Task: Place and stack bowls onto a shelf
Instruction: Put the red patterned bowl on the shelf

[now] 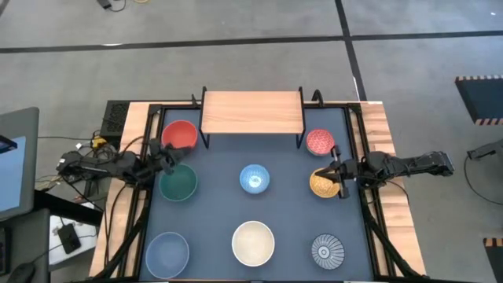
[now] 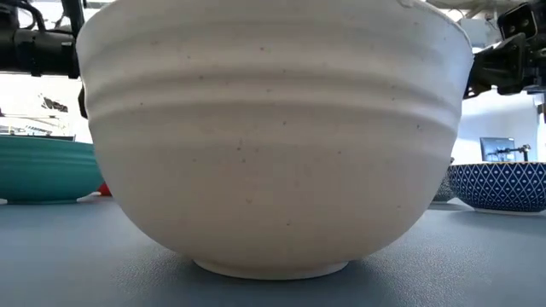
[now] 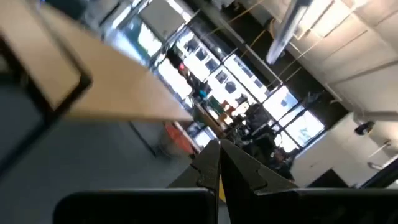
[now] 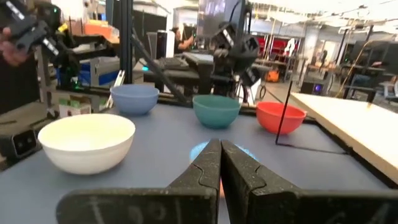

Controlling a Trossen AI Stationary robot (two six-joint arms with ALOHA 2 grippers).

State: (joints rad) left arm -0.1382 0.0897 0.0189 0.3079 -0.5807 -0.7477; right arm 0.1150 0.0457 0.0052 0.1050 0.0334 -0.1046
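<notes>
While the shelf (image 1: 252,112) stands bare at the upper centre of the high view, all eight bowls are seen on the dark worktop (image 1: 287,206) below it, none stacked and each empty. The red bowl (image 1: 180,134) lies at the shelf's lower left corner, the pink-red speckled bowl (image 1: 320,141) at its lower right. In the middle row are the green bowl (image 1: 178,182), the light blue patterned bowl (image 1: 254,178) and the yellow bowl (image 1: 323,183). Along the bottom edge are the grey-blue bowl (image 1: 167,253), the cream white bowl (image 1: 253,242) and the grey-and-white ribbed bowl (image 1: 328,251).

The left hand (image 1: 168,160) is placed between the red and green bowls, its fingers (image 3: 211,167) pressed together and grasping nothing. The right hand (image 1: 339,174) is found at the right rim of the yellow bowl; in its wrist view the fingers (image 4: 211,163) are clenched together, with nothing seen between them.
</notes>
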